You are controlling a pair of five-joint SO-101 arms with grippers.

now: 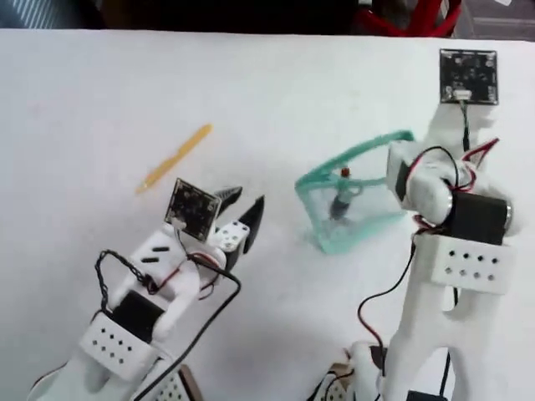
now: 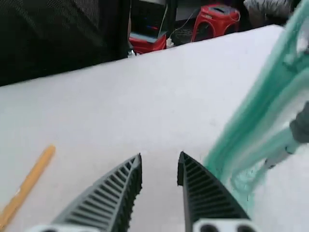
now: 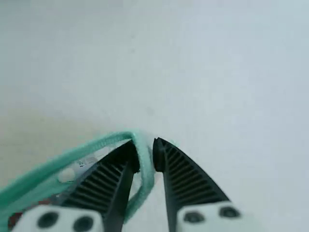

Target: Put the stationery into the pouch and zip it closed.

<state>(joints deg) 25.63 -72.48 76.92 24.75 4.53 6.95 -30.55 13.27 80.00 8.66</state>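
Note:
A clear pouch (image 1: 351, 200) with a teal zipper rim stands open near the middle right of the white table, with a dark pen-like item (image 1: 341, 203) inside. My right gripper (image 3: 146, 153) is shut on the pouch's teal rim (image 3: 145, 164), holding its far right corner up. A yellow pencil (image 1: 175, 157) lies flat at the left; it also shows in the left wrist view (image 2: 26, 186). My left gripper (image 1: 245, 203) stands open and empty between the pencil and the pouch (image 2: 256, 145), fingers (image 2: 120, 193) just above the table.
The table's far edge (image 1: 251, 32) borders a dark area with red objects (image 2: 217, 19). Cables (image 1: 376, 309) trail from both arms near the front edge. Bare white tabletop lies around the pencil and in front of the pouch.

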